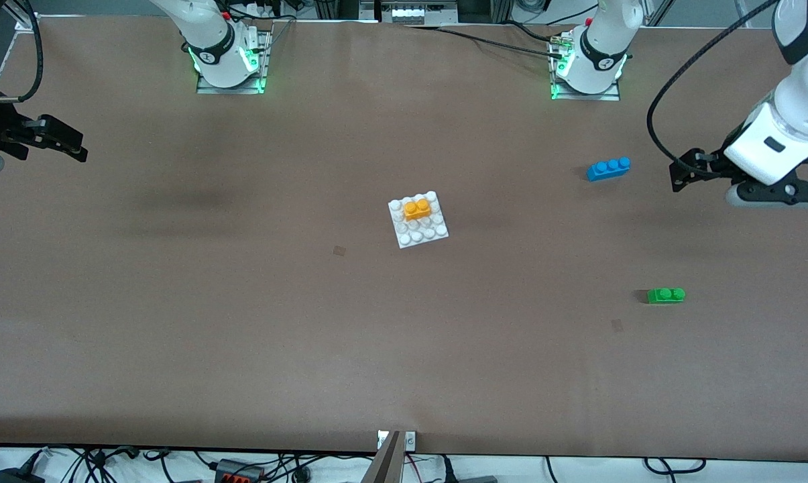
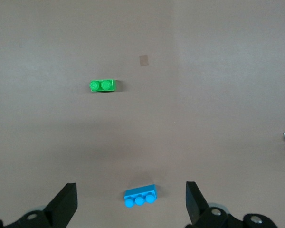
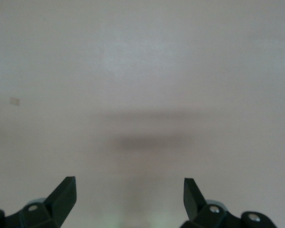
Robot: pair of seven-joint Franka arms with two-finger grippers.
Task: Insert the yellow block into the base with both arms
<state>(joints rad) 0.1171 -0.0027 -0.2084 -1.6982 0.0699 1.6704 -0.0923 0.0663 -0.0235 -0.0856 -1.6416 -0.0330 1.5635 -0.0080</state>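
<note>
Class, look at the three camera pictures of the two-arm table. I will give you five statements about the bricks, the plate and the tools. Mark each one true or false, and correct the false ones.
1. The yellow block sits on the base. True.
2. The left tool is shut on the blue brick. False: it is open, up over the table above that brick, holding nothing.
3. The green brick lies nearer to the front camera than the blue brick. True.
4. The right tool hangs over the base. False: it is open over bare table at the right arm's end.
5. The green brick is stacked on the base. False: it lies alone on the table.
</note>
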